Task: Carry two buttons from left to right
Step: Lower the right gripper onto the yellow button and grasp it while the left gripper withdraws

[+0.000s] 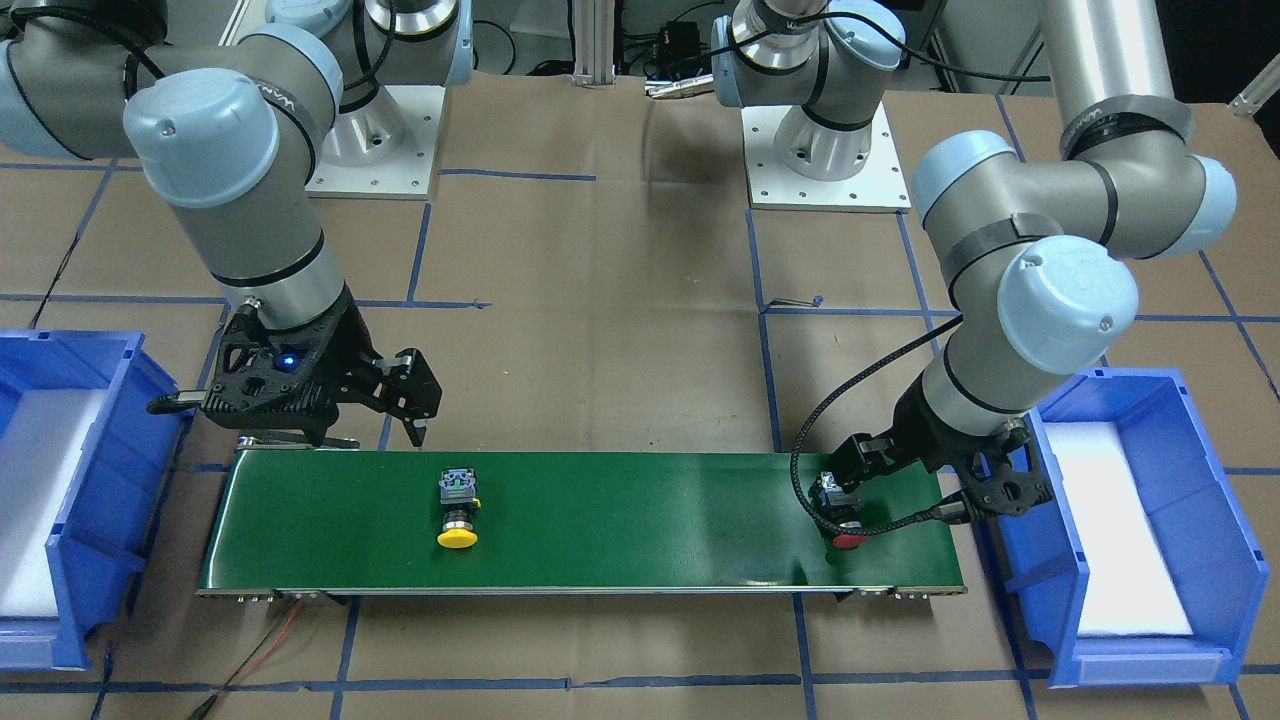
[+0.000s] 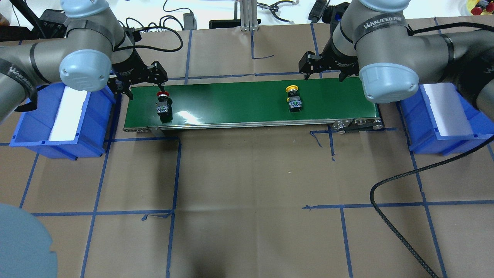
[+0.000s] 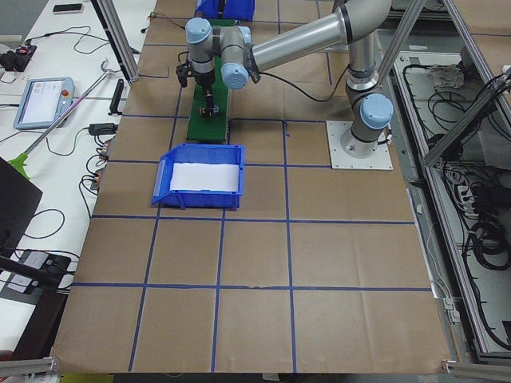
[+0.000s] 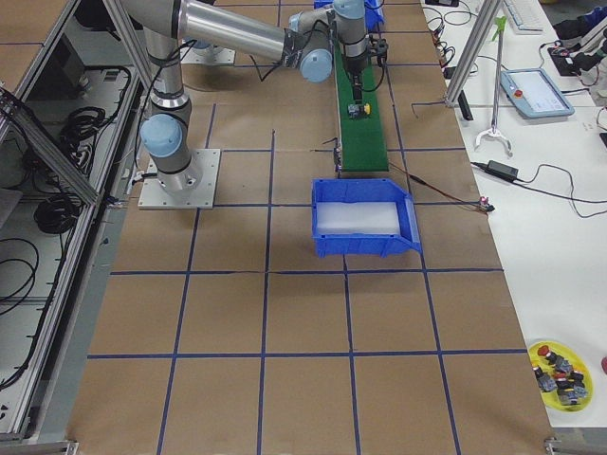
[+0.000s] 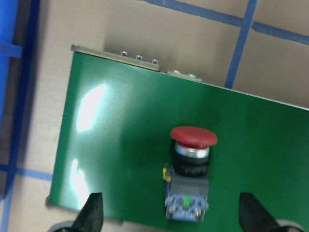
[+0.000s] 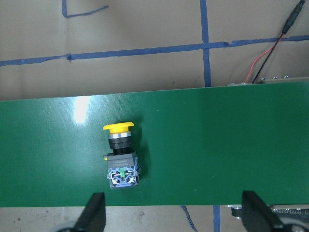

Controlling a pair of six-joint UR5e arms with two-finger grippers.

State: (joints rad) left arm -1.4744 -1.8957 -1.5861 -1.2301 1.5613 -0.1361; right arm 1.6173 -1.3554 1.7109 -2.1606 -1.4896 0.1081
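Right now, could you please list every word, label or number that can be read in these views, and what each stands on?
"WANJEED", then characters too small to read: on the black band on the right arm, overhead view.
White print on the black band on the left arm: too foreshortened to read.
On the red button and the yellow button: no legible marking.
On the tablet screen: too small to read.

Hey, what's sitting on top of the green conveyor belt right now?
Two push buttons lie on the green belt: the red-capped button near the robot's left end, the yellow-capped button further right. Whatever is beneath the belt is covered.
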